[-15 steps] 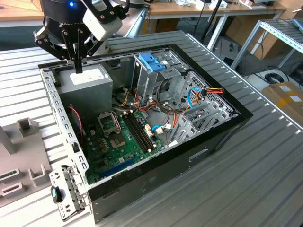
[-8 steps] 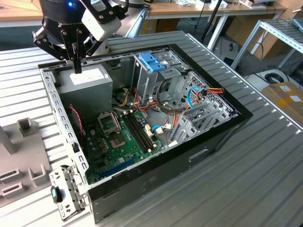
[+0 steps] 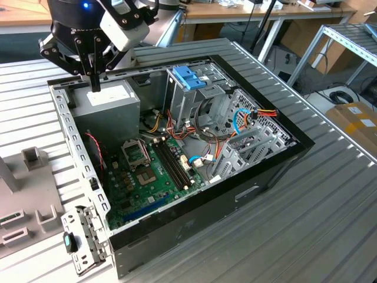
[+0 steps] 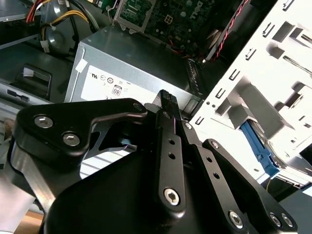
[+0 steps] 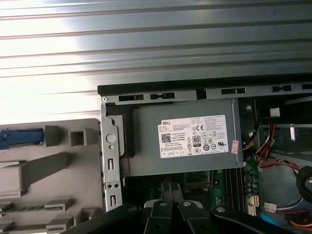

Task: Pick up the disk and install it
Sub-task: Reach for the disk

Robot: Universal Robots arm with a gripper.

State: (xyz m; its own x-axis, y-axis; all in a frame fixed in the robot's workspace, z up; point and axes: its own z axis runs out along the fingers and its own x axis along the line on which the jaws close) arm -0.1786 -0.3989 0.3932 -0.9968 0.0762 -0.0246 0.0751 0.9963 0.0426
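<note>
- Grey fixture (image 3: 26,207) on the bench (image 3: 330,224), exterior view's left: the first wrist view shows the disk (image 5: 17,137) lying on it, outside the case wall, only a blue rail edge visible, its length aimed at that wall.
- Pincer (image 3: 94,79), closed and empty, hovers above the power supply (image 3: 112,106).

Exterior view: high, off to one side, angled down into the open computer case (image 3: 247,194) on the ribbed table (image 3: 330,236); wide enough for the whole case.

First wrist view: well above, facing straight down past the gripper (image 5: 170,187) onto the power supply (image 5: 185,146).

Second wrist view: tight behind the gripper (image 4: 168,100) linkage, oblique onto the power supply (image 4: 131,73).

Shared by all three: power supply (image 3: 109,106), gripper (image 3: 94,82). Grey fixture tray (image 3: 29,194) (image 5: 53,185) shared by exterior and first wrist views.
</note>
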